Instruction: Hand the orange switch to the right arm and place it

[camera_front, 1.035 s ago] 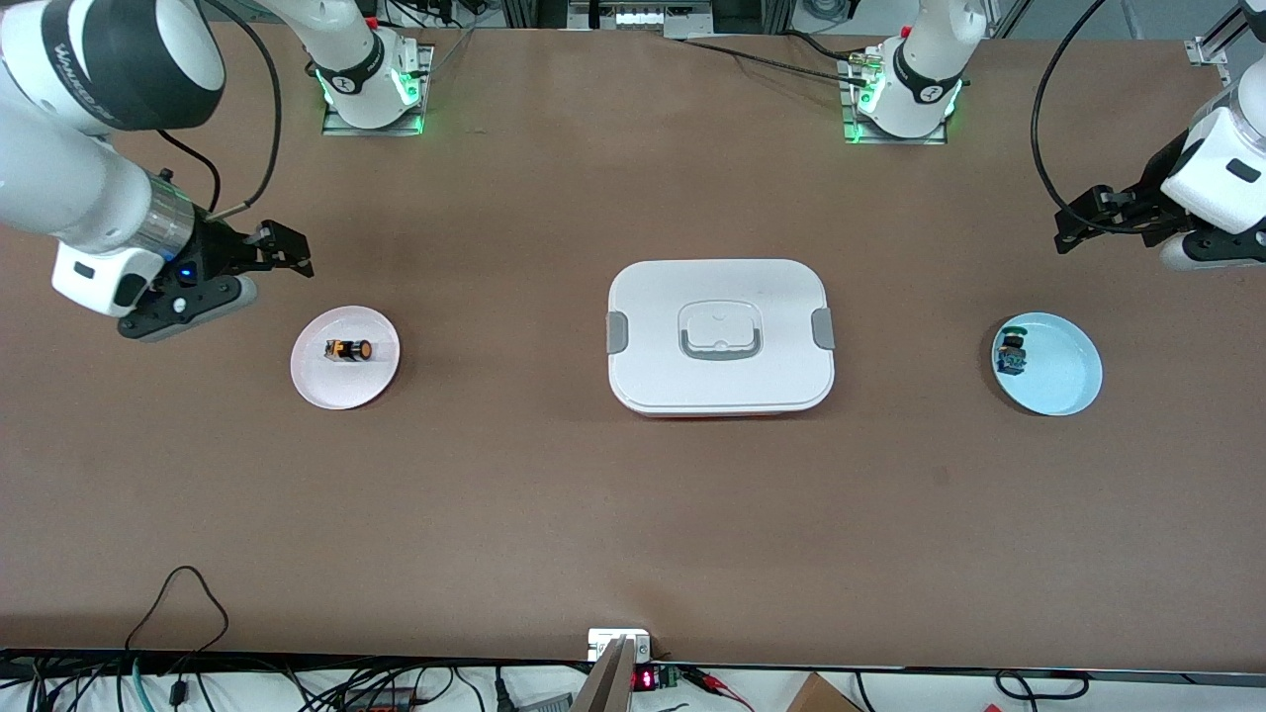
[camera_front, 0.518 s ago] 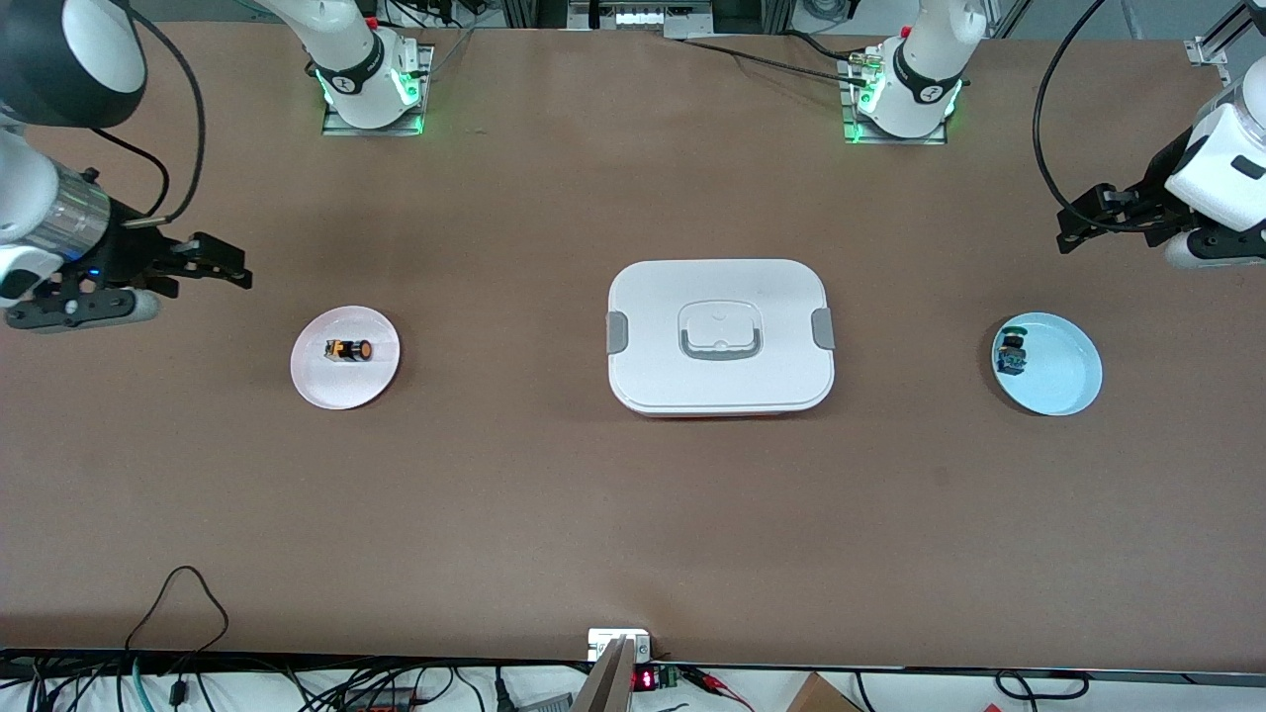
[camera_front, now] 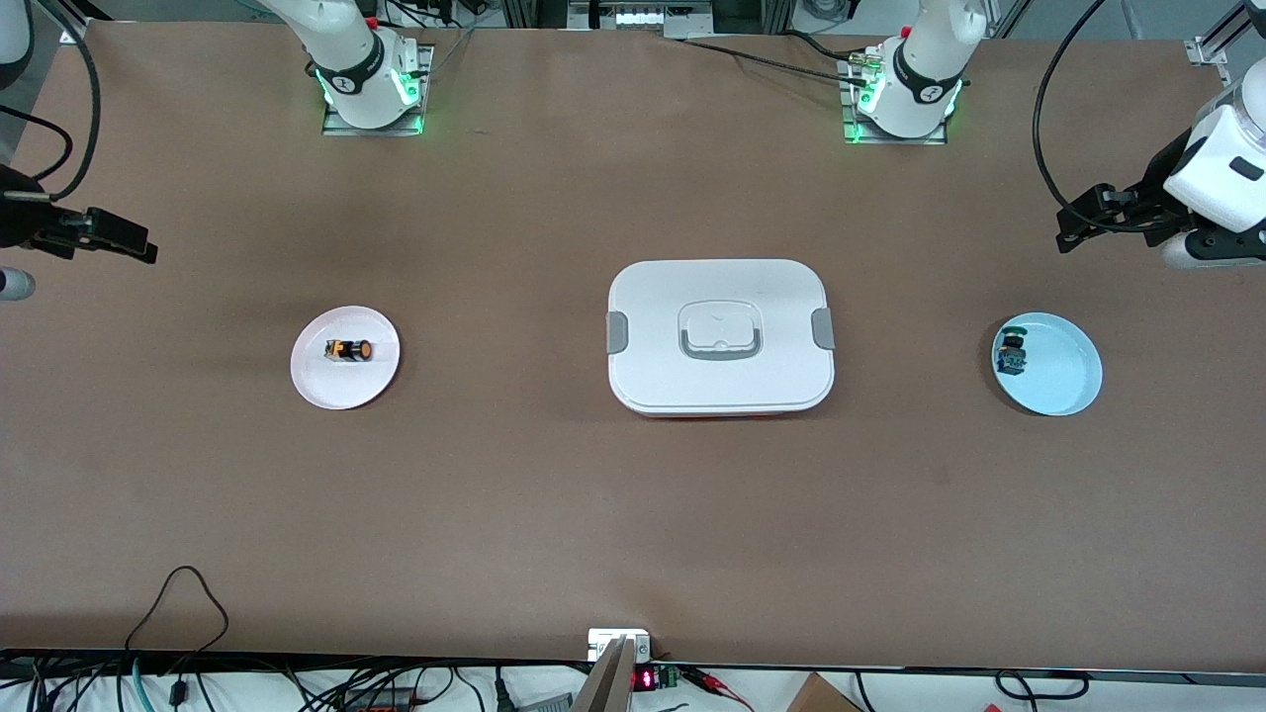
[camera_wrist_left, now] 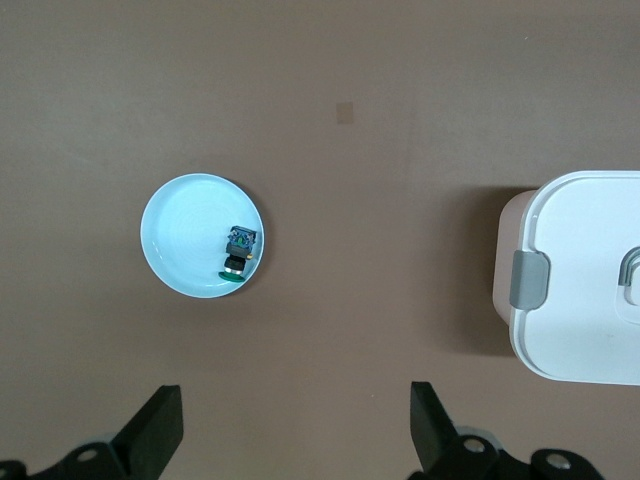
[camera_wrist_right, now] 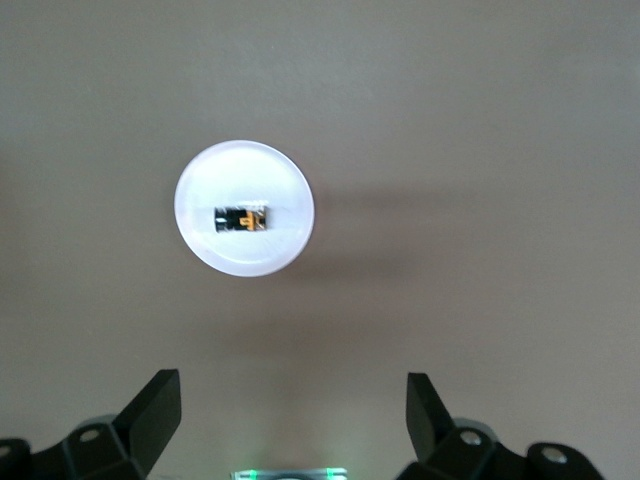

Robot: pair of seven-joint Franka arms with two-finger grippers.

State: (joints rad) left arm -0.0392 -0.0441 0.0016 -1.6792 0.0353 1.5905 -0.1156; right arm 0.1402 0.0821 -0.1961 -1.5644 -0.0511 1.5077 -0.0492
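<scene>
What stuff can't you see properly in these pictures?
- White box: the lid hides the inside, every view.
- Right end effector: front view's edge cuts off part of it.
- Orange switch: too small for markings.
- Green-and-blue part on blue plate: too small for detail.

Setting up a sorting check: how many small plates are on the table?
2. A pink plate toward the right arm's end holds the orange switch; a blue plate toward the left arm's end.

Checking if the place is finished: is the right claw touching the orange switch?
Apart. In the front view the right claw hangs open near the table's edge, well clear of the switch, which lies on the pink plate.
</scene>
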